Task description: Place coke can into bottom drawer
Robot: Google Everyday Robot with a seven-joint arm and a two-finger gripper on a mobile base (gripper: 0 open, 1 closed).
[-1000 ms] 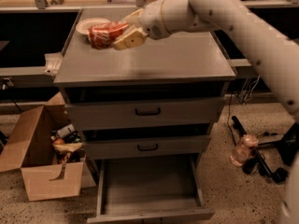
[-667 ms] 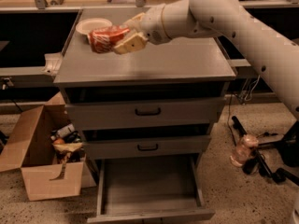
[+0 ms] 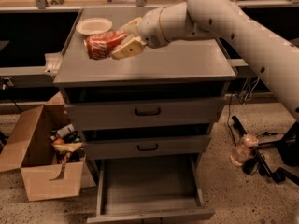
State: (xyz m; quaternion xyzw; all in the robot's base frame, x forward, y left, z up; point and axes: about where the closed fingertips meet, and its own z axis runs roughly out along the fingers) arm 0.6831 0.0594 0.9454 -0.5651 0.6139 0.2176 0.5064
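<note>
The gripper, clamped on the can, has drawn it forward from the bowl (above the worktop), towards the open drawer.

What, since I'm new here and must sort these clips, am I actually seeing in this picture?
The big white limb is a robot arm reaching in from the right of the picture. At its end is the gripper, two fingers closed on a red coke can, held over the left part of a grey cabinet top. There is only one camera, looking down at the cabinet's front. A cream bowl sits near the top's back left corner. The bottom drawer is pulled out and looks empty. A cardboard box of odds and ends stands on the floor.
</note>
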